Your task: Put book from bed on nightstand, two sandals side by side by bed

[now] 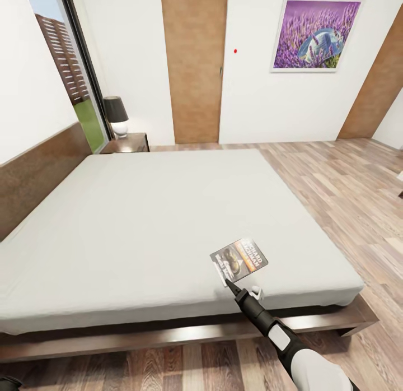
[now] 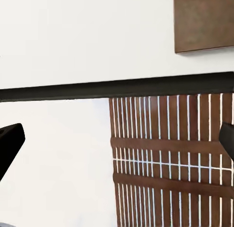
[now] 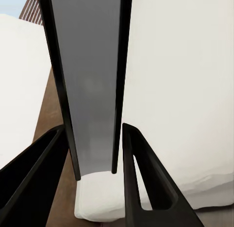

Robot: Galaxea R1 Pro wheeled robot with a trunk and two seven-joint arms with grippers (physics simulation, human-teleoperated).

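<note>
- Between my right gripper point(image 3: 92, 154) fingers point(image 3: 146, 178) sits the book point(image 1: 239, 260), edge-on in the wrist view, jaws clamped on it.
- Book is tilted up at the near edge of the bed point(image 1: 140, 212), right arm reaching in from below.
- Left gripper point(image 2: 117, 144): fingertips point(image 2: 9, 139) well apart, nothing between, facing a window frame point(image 2: 117, 88).
- Nightstand point(image 1: 130, 142) with lamp point(image 1: 116, 115) stands beyond the bed's far corner, by the door point(image 1: 194, 66).

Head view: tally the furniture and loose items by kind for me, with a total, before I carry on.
Bed: 1
Nightstand: 1
Lamp: 1
Book: 1, near the bed's foot edge, at the right gripper
Framed picture: 1
Wooden doors: 2
Total: 7
</note>
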